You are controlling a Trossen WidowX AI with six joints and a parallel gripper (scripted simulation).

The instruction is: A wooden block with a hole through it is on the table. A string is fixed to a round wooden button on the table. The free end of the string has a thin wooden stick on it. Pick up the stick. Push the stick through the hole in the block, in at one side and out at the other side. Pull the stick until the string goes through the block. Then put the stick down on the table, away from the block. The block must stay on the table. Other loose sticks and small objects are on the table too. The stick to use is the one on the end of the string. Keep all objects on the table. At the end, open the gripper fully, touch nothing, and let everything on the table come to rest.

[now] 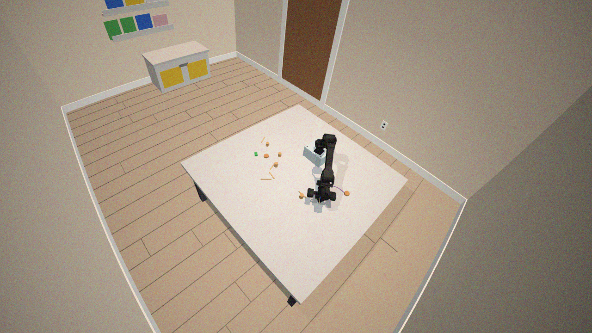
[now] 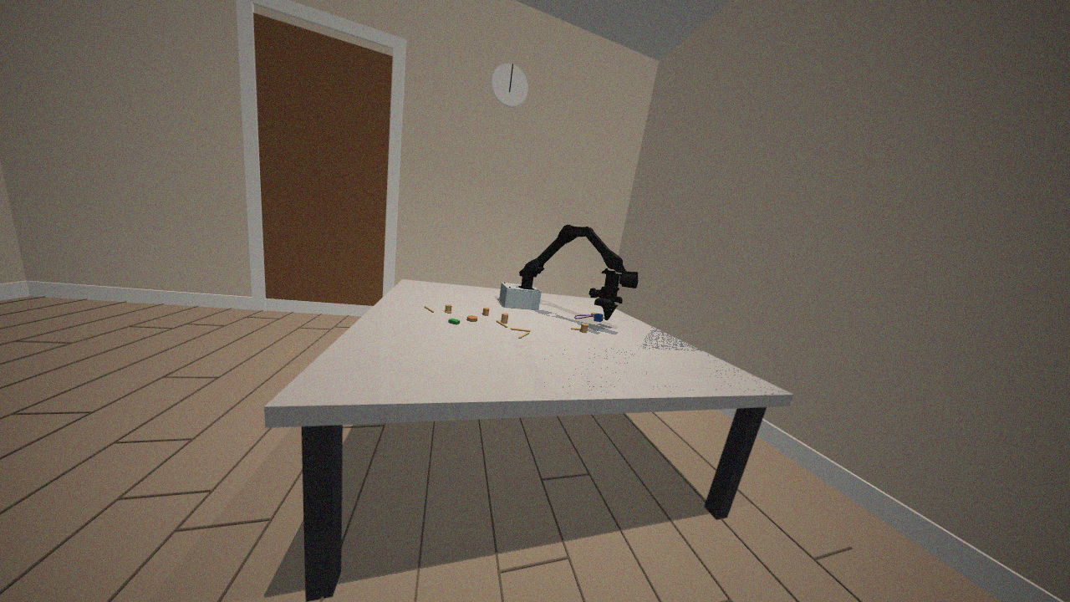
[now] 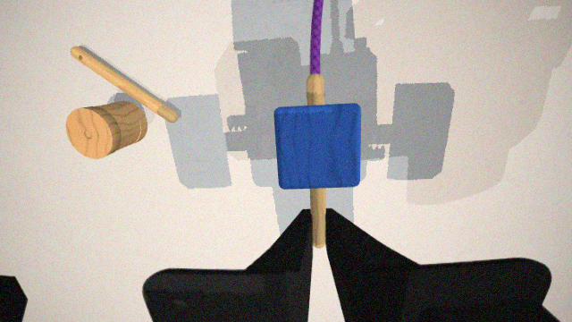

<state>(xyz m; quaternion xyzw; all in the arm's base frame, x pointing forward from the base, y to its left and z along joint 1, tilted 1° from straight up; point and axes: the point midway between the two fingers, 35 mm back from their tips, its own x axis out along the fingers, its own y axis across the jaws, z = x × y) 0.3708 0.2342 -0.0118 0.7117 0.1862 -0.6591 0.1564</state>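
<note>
My gripper (image 1: pixel 319 200) (image 2: pixel 607 318) (image 3: pixel 316 216) is shut on the near end of the tan stick (image 3: pixel 318 199). The stick runs through the blue block (image 2: pixel 598 317) (image 3: pixel 318 148), with its near end out on the gripper's side and its far end out on the other side. The purple string (image 1: pixel 339 188) (image 3: pixel 315 40) starts at that far end, outside the block, and leads to the round orange button (image 1: pixel 347 193). No string shows on the gripper's side of the block. Whether the block touches the table cannot be told. The arm hides the block in the top view.
A loose stick (image 1: pixel 300 193) (image 3: pixel 121 82) and a wooden cylinder (image 1: pixel 301 196) (image 2: pixel 584 328) (image 3: pixel 91 132) lie left of the block in the wrist view. Farther off are a green piece (image 1: pixel 255 154) (image 2: pixel 454 321), an orange disc (image 1: pixel 266 156) (image 2: pixel 471 318), and several sticks and cylinders.
</note>
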